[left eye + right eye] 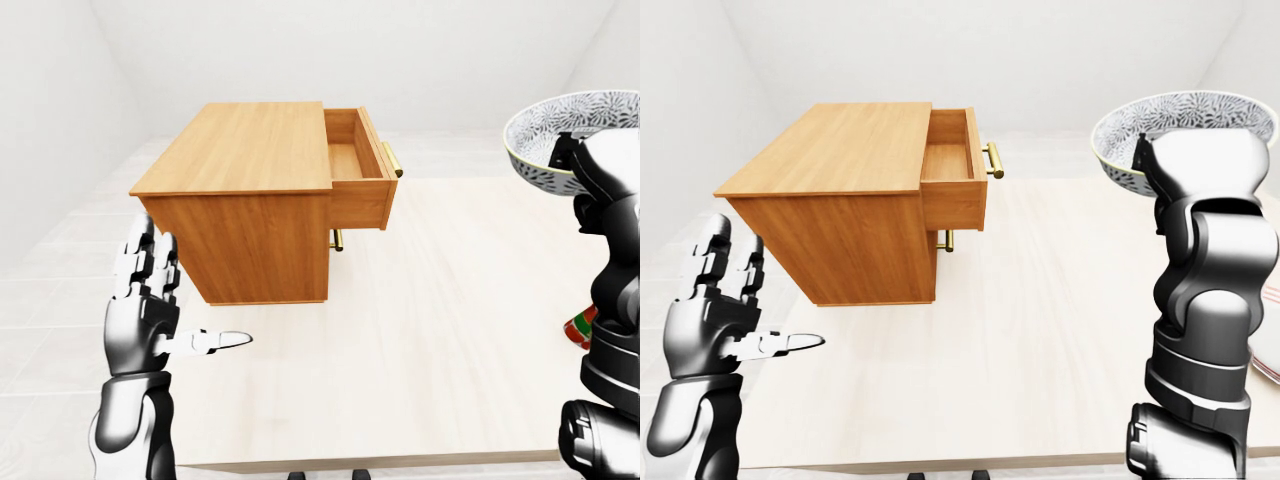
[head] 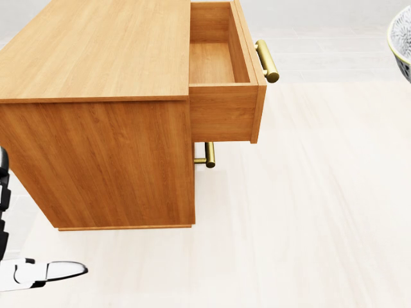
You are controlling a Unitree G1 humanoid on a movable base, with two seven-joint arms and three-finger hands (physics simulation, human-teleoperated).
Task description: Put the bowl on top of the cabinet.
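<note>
A wooden cabinet (image 1: 245, 145) stands on the pale table, its flat top bare and its upper drawer (image 1: 350, 158) pulled out to the right. The patterned black-and-white bowl (image 1: 1160, 118) hangs high at the right, level with the cabinet's top and well to its right. My right hand (image 1: 1146, 152) is shut on its rim from below. In the head view only a sliver of the bowl (image 2: 403, 32) shows at the top right edge. My left hand (image 1: 160, 315) is open with fingers spread, low at the left, below the cabinet's near corner and holding nothing.
Brass handles (image 2: 267, 61) stick out to the right of the drawers. A red object (image 1: 579, 330) lies at the right edge behind my right arm, and a plate's rim (image 1: 1268, 345) shows there too. The table's near edge (image 1: 380, 462) runs along the bottom.
</note>
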